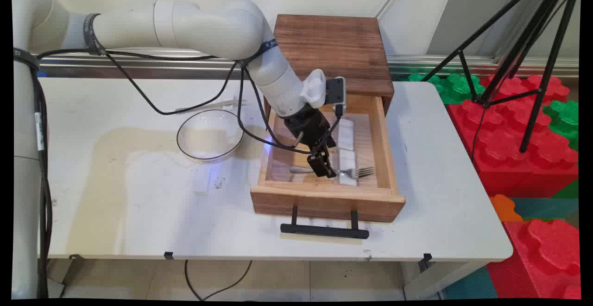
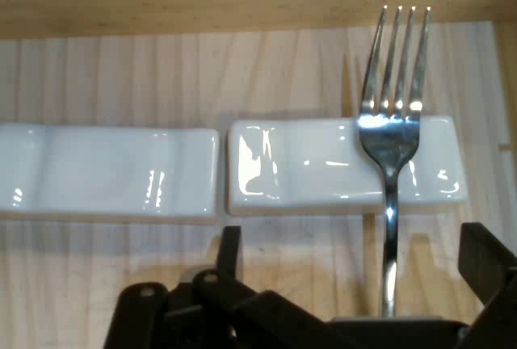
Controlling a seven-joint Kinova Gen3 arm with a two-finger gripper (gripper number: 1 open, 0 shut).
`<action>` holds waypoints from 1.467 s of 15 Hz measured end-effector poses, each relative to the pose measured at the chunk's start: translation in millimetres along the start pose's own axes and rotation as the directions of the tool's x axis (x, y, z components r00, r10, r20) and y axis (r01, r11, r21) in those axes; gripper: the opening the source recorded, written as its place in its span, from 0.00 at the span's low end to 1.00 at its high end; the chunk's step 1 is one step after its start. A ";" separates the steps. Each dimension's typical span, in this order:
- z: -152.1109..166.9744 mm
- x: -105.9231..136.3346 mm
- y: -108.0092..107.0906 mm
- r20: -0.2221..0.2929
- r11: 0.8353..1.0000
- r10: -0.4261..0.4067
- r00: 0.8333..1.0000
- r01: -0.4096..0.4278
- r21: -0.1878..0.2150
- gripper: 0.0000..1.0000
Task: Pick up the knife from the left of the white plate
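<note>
My gripper [image 1: 324, 169] reaches down into the open wooden drawer [image 1: 324, 200], low over the handle of a metal fork [image 1: 359, 173]. In the hand view the fork [image 2: 392, 123] lies with its neck across a white ceramic rest [image 2: 307, 163], tines pointing away from me. Its handle runs back between my fingers. The gripper [image 2: 355, 260] is open, with both fingers well apart from the handle. A second white rest [image 2: 105, 171] lies end to end with the first. In the main view both rests [image 1: 346, 134] sit in the drawer's right half.
The drawer sticks out of a dark wooden cabinet [image 1: 331, 46] at the table's back, its black handle [image 1: 324, 230] toward the near edge. A white bowl [image 1: 210, 134] stands left of the drawer, a small white piece [image 1: 202, 183] in front of it. A black tripod [image 1: 509, 65] stands off the table's right.
</note>
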 end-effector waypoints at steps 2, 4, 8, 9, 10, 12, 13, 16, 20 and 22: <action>-4.3 0.5 -0.9 -0.004 1.000 0.003 1.000 -0.003 0.011 1.00; -11.5 0.4 -1.3 -0.008 1.000 0.005 1.000 -0.005 0.023 1.00; -33.0 2.3 -2.3 -0.020 0.998 0.009 1.000 -0.008 0.055 1.00; -41.5 2.5 -2.6 -0.024 0.998 0.006 1.000 -0.004 0.068 1.00; -47.5 2.5 -2.7 -0.027 0.997 0.003 1.000 -0.001 0.077 1.00; -64.3 1.4 -2.7 -0.034 0.995 -0.008 0.999 0.011 0.100 1.00; -75.5 0.0 -2.2 -0.038 0.993 -0.015 0.999 0.019 0.114 1.00; -113.1 -8.9 1.9 -0.046 0.988 -0.031 0.998 0.038 0.152 1.00; -158.8 -24.8 10.6 -0.053 0.980 -0.048 0.997 0.058 0.192 1.00; -176.7 -32.0 15.4 -0.056 0.976 -0.056 0.997 0.066 0.207 1.00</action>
